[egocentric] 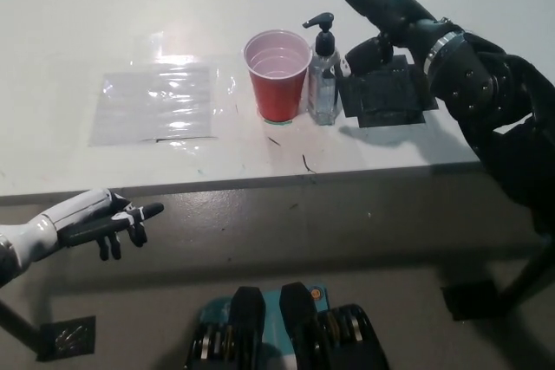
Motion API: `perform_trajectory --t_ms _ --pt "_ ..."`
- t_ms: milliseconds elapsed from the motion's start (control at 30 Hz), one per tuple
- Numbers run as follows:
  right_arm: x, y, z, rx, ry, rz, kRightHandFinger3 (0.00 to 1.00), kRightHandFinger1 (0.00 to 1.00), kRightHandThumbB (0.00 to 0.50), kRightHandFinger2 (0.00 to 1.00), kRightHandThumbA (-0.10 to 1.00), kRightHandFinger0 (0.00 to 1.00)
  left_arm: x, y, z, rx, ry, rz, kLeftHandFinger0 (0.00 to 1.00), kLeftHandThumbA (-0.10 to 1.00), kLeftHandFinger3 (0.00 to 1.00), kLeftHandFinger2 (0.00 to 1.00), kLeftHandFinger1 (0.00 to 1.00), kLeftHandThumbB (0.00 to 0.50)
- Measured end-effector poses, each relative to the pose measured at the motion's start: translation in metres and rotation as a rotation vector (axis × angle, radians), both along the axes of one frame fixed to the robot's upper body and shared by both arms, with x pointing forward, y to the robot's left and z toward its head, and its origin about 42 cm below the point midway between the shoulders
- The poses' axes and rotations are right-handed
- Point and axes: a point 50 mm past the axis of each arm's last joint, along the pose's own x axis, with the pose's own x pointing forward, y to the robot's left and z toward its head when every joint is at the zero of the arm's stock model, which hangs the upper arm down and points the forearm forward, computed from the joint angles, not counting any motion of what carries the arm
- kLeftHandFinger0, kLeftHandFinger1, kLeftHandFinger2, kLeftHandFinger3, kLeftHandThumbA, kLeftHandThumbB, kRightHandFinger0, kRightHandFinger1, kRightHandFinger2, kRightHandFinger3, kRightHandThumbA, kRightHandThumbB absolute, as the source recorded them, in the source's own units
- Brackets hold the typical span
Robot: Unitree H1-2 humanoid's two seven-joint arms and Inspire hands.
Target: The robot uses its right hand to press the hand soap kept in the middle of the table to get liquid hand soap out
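The black right hand (375,8) hangs over the white counter (104,6) with its fingers spread and holding nothing; one long finger stretches out toward the counter's far side, its tip above and beyond the pump head. Just left of the hand's palm stands the hand soap (323,75), a clear bottle with a black pump whose spout points away from the hand, toward picture left. The hand is close beside the pump but whether it touches cannot be told. Touching or almost touching the bottle on its far side from the hand is a red cup (277,75), upright and open. Under and beneath the hand lies a flat black mat (386,97), partly covered by the palm. Further left of the cup, well apart from the hand, a clear plastic sheet (156,106) lies flat. The counter's near edge runs below all these things, leaving a bare strip between them and the edge. The white left hand (100,221) rests low, off the counter's near edge, fingers loosely apart.
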Motion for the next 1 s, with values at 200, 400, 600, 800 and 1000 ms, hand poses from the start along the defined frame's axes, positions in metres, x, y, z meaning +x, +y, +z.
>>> perform_trajectory --t_ms 200,400,600,800,1000 --pt "0.003 -0.002 -0.004 -0.028 -0.007 0.011 1.0 1.0 0.479 1.0 1.0 1.0 0.0 0.0 0.0 0.005 0.0 -0.003 0.36 0.92 0.64 0.46 0.34 0.216" --pt "0.005 -0.003 -0.006 -0.049 -0.013 0.015 1.0 1.0 0.475 1.0 1.0 1.0 0.001 -0.001 0.0 0.012 0.005 -0.008 0.36 0.91 0.64 0.47 0.34 0.218" --pt "0.008 0.0 -0.011 -0.058 -0.005 0.016 1.0 1.0 0.374 1.0 1.0 1.0 0.003 -0.003 0.005 0.015 0.002 -0.02 0.33 0.94 0.63 0.43 0.31 0.229" --pt "0.013 0.013 -0.026 -0.08 0.021 0.035 1.0 1.0 0.379 1.0 1.0 1.0 0.003 -0.005 0.004 0.021 0.012 -0.033 0.33 0.92 0.64 0.44 0.31 0.236" --pt "0.018 0.024 -0.033 -0.098 0.035 0.046 1.0 1.0 0.38 1.0 1.0 1.0 0.003 -0.005 0.004 0.022 0.02 -0.034 0.34 0.92 0.65 0.43 0.3 0.232"
